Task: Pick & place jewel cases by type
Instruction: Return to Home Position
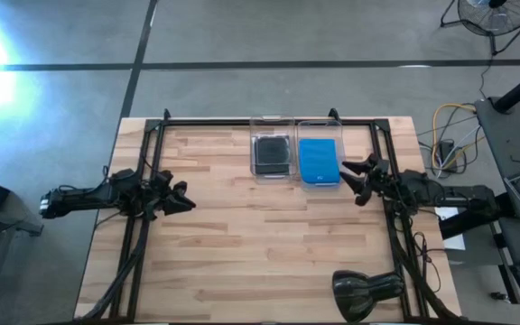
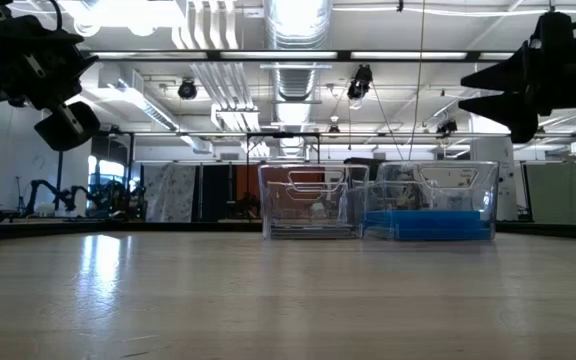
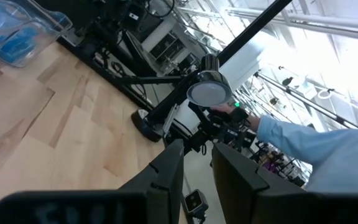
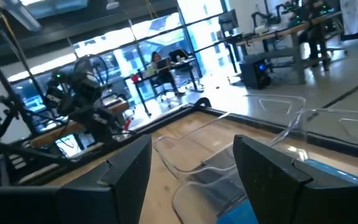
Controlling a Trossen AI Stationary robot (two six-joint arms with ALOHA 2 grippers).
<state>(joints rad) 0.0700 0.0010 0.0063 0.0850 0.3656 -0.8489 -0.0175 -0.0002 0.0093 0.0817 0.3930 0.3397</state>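
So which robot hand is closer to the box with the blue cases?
The right one. The right gripper hovers just beside the bin holding blue cases; the left gripper is far off, near the left edge of the table.

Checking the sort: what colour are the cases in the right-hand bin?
Bright blue cases, clearest in the high view.

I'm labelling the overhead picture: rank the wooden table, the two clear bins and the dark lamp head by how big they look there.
1. Wooden table, by far.
2. Left bin and right bin: alike, so tied.
3. Lamp head: close to the bins' size, perhaps nearer the camera, so unsure.
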